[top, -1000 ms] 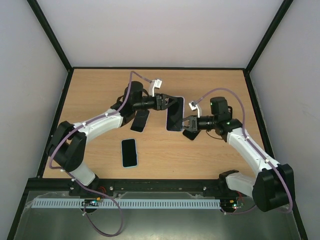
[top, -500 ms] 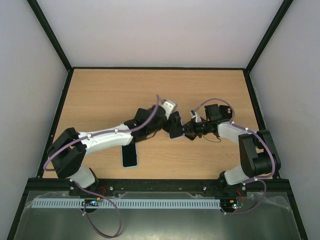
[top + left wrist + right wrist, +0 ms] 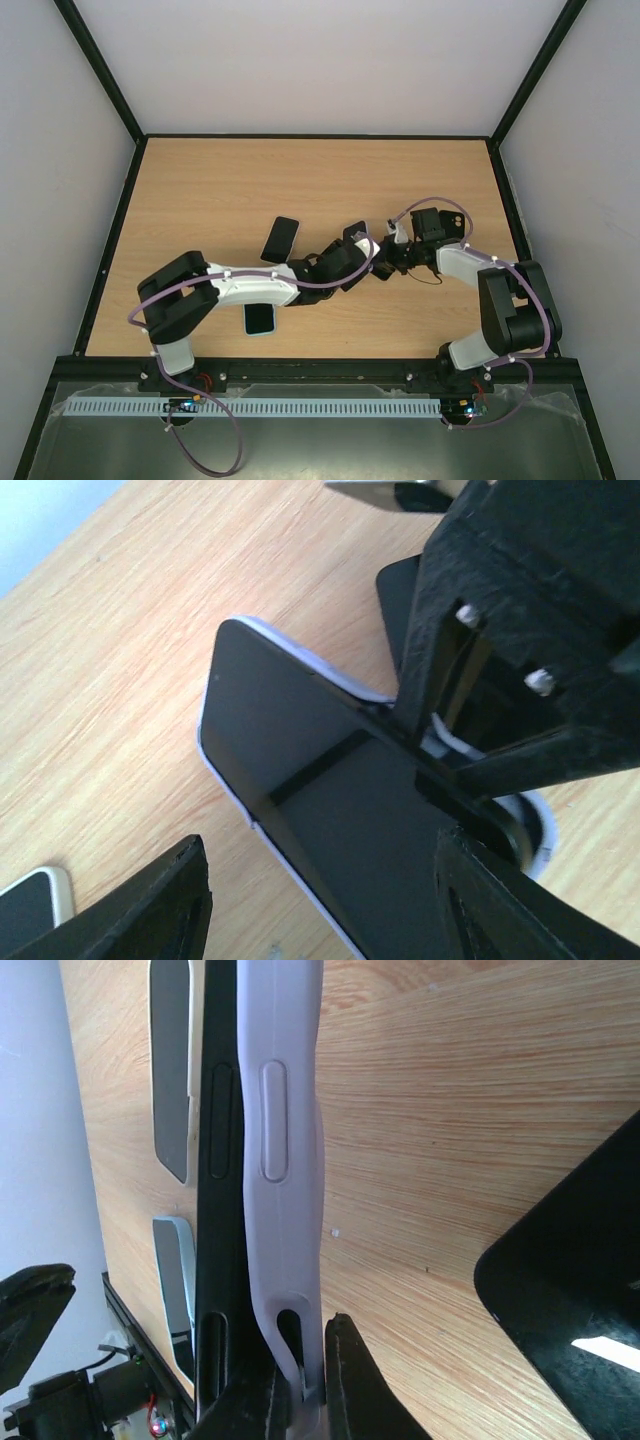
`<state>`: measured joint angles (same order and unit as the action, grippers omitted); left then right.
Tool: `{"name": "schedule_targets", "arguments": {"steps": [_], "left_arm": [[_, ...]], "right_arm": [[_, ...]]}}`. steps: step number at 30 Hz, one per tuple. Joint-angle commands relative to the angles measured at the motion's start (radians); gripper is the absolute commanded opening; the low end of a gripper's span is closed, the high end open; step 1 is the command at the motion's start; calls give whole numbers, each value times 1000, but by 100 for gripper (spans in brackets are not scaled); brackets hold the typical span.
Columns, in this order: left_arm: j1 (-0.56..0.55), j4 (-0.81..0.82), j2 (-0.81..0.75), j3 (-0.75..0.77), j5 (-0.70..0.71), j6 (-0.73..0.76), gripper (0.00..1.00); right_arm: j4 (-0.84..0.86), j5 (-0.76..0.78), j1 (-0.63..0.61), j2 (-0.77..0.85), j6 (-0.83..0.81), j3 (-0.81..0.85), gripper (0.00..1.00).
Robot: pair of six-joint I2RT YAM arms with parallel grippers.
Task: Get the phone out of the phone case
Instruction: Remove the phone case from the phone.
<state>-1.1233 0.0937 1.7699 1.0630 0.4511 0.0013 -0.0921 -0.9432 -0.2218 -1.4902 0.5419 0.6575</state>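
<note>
Right wrist view: right tool (image 3: 300, 1385) pinches the lilac phone case (image 3: 285, 1070) rim, phone (image 3: 218, 1110) edge alongside. Left wrist view: left tool (image 3: 320, 885) spread wide.

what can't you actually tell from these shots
- left wrist view: the right gripper hides part of one long side of the phone
- right wrist view: phone and case are edge-on and cut off by the top edge; how far they've parted is unclear
- top view: both sit under the left gripper, too small and dark to tell apart
</note>
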Motion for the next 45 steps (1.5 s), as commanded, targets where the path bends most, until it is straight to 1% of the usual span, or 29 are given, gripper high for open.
{"name": "schedule_targets", "arguments": {"steps": [1,6,12,17,19,21,24,28,30,33,35,37,39,42,45], "left_arm": [[-18,-26,40,56,95,61,61],[-26,-23,60,72,86,76,61],[-50,34,-4,36,45,78,61],[-50,-9,9,57,-11,50,61],[-53,-23,34,60,-4,54,60],[-53,-35,56,59,30,56,59],[-53,-57,69,57,119,61,56],[-51,-50,83,52,217,91,53],[-50,-45,104,57,282,106,55],[-51,-11,138,54,367,135,63],[-49,46,156,42,387,169,64],[-44,79,180,44,416,192,60],[-39,82,194,66,442,201,52],[-30,109,169,75,439,210,33],[-16,131,127,76,432,185,17]], "right_arm": [[49,-26,4,26,9,18,2],[44,-32,3,21,6,20,2],[35,-29,5,9,0,26,2],[33,-29,5,5,-3,23,2],[33,-33,6,7,-3,26,2],[32,-35,4,11,-5,27,2],[33,-35,5,9,-7,21,2],[23,-62,4,4,-13,27,2],[23,-93,5,6,-13,24,2],[21,-140,4,4,-17,16,2],[10,-163,5,5,-25,20,2],[-3,-175,4,10,-33,26,2],[-8,-164,5,20,-38,23,2],[-30,-124,5,28,-59,22,2],[-45,-81,5,35,-78,30,2]]}}
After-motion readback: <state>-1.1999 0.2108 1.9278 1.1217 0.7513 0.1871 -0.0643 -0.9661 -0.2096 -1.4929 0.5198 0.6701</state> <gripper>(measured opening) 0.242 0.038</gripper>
